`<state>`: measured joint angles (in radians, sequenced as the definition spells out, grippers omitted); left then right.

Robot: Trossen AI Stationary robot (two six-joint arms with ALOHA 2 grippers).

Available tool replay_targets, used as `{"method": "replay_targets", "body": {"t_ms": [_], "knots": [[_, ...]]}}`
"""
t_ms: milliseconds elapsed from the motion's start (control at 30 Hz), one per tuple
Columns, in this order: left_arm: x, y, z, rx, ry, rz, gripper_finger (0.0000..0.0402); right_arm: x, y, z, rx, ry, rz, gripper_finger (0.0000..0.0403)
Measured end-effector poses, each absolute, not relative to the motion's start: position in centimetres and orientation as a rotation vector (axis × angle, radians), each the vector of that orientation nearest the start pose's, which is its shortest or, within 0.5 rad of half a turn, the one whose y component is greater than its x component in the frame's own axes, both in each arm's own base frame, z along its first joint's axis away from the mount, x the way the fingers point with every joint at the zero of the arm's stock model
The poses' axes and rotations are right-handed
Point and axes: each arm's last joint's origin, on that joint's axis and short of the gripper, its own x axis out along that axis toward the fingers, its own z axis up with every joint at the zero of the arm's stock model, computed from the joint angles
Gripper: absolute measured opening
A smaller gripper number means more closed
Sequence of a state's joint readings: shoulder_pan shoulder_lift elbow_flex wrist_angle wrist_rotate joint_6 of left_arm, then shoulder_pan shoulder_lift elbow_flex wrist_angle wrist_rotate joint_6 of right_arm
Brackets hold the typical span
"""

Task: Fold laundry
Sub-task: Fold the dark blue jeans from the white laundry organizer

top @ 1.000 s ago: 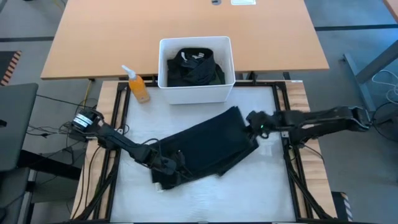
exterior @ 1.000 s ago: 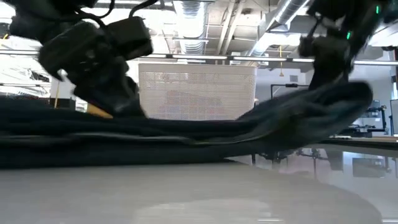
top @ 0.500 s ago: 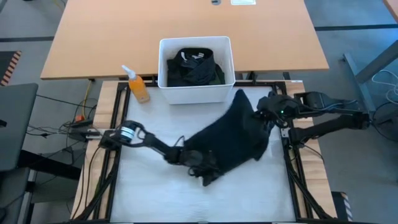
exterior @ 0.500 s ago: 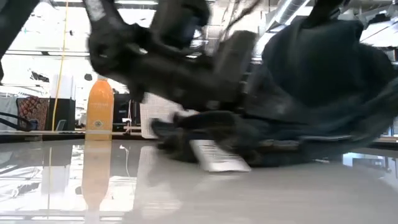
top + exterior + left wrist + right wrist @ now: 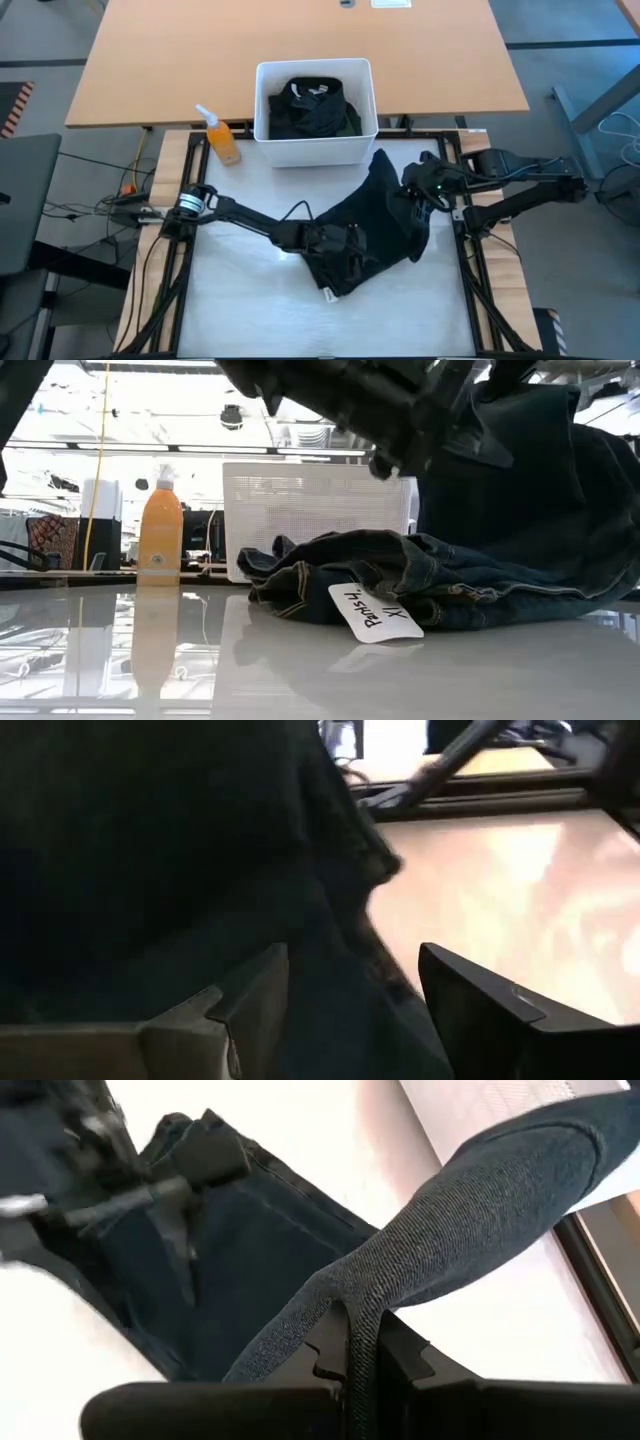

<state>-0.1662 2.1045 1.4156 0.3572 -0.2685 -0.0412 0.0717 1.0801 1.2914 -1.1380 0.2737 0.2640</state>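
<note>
From above, the dark garment [image 5: 372,232] is lying bunched on the white tabletop [image 5: 230,310], just in front of the white bin [image 5: 315,145] that is holding more dark laundry [image 5: 312,108], with an orange bottle [image 5: 221,137] standing beside the bin. The right pincer [image 5: 418,190] is pinching the cloth's far edge and lifting it off the surface, probably to carry that edge over for a fold, while the left pincer [image 5: 343,250] is sitting over the heaped near end, likely looking for a second edge. Down at tabletop height, the garment is showing denim-like seams and a white tag [image 5: 373,611] with handwriting, the raised part hanging as a tall dark sheet on the right side of that view, and the bin and bottle are standing behind it. From the left wrist, that arm's two fingers [image 5: 490,1010] are standing wide apart with dark fabric sitting between and beyond them; nothing is gripped yet. From the right wrist, the fingers [image 5: 395,1355] are closing tight on a ridge of grey-blue fabric, which is draping away toward the rest of the garment spread below.
</note>
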Motion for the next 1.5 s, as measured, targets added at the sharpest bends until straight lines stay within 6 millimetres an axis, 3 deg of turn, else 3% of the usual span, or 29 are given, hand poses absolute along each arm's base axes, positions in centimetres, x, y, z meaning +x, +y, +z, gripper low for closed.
{"method": "replay_targets", "body": {"t_ms": [233,333,433,667,800,1000,1167,1267,1367,1500], "knots": [[48.1,-4.7,13.7,-0.155,0.287,0.371,0.0217,19.2,0.7,38.2,0.087,0.834,-0.305,0.0040],[48.9,-3.3,12.1,-0.165,0.264,0.500,0.0217,20.1,1.1,38.6,0.096,0.822,-0.277,0.0040],[50.1,-1.9,11.0,-0.178,0.278,0.520,0.0217,21.0,1.9,38.4,0.102,0.835,-0.254,0.0040],[51.2,-0.7,9.7,-0.142,0.407,0.549,0.0217,23.0,3.9,37.4,0.089,0.890,-0.213,0.0040],[50.1,-1.5,11.8,-0.036,0.457,0.541,0.0217,23.4,4.1,37.5,0.068,0.898,-0.233,0.0040],[46.3,-4.3,18.4,0.187,0.657,0.542,0.0217,23.1,3.6,37.9,0.056,0.888,-0.254,0.0040],[41.2,-6.7,24.2,0.222,0.786,0.566,0.0217,22.9,3.6,38.0,0.037,0.885,-0.254,0.0040],[37.2,-8.7,26.4,0.249,0.794,0.658,0.0217,23.0,3.6,38.1,0.034,0.875,-0.253,0.0040],[32.4,-10.6,25.3,0.233,0.738,0.771,0.0217,23.0,4.0,38.2,0.023,0.851,-0.253,0.0040],[27.2,-12.1,20.5,0.030,0.698,0.695,0.0217,23.6,4.6,38.3,0.016,0.807,-0.226,0.0040]]}}
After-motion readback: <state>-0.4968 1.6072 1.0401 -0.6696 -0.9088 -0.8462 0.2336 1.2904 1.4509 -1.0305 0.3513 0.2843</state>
